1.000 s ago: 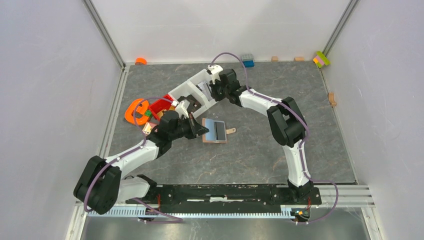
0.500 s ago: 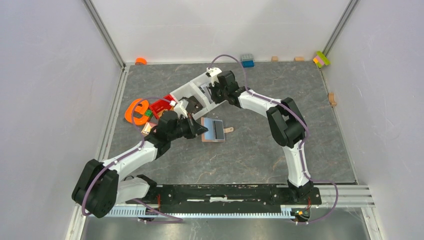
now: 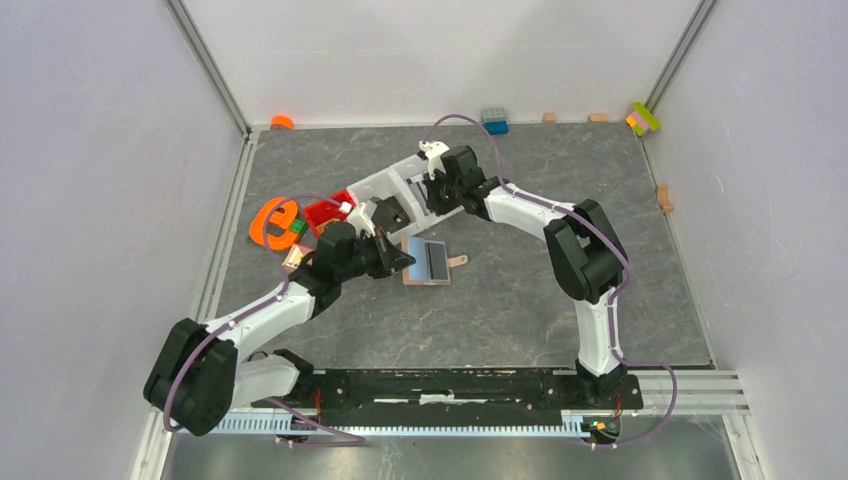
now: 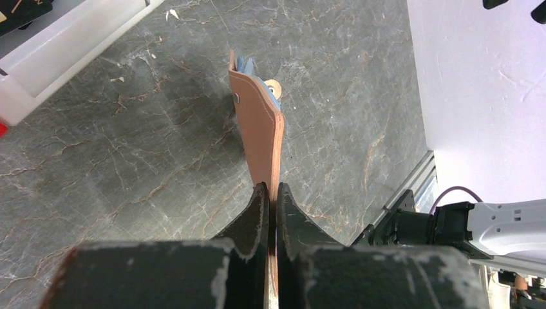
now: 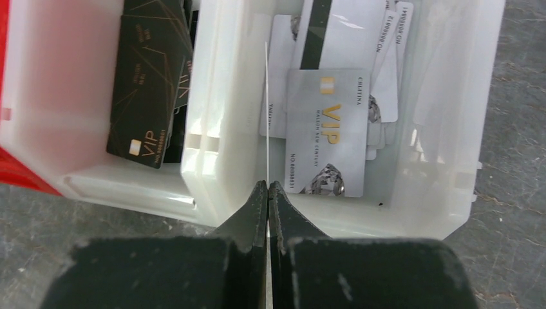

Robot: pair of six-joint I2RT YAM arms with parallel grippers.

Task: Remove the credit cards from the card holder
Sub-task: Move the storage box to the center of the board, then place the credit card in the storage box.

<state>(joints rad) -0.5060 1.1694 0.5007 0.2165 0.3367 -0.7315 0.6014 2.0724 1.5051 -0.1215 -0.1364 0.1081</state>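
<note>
Grey marble tabletop (image 3: 500,310): left gripper (image 4: 270,193) pinched the card holder (image 4: 261,122); right gripper (image 5: 267,188) clamped a credit card (image 5: 266,116) over the far white bin (image 5: 412,212).

card holder (image 4: 261,135) is mid-table. two-slot tray (image 5: 216,167) at its 11 o'clock, card stacks (image 5: 327,138) in both slots, one credit card (image 5: 266,109) edge-up over the divider. smaller bin (image 3: 322,213) at 10.

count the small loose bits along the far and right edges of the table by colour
tan blocks: 3
blue brick: 1
orange piece: 1
multicoloured brick stack: 1
total: 6
</note>
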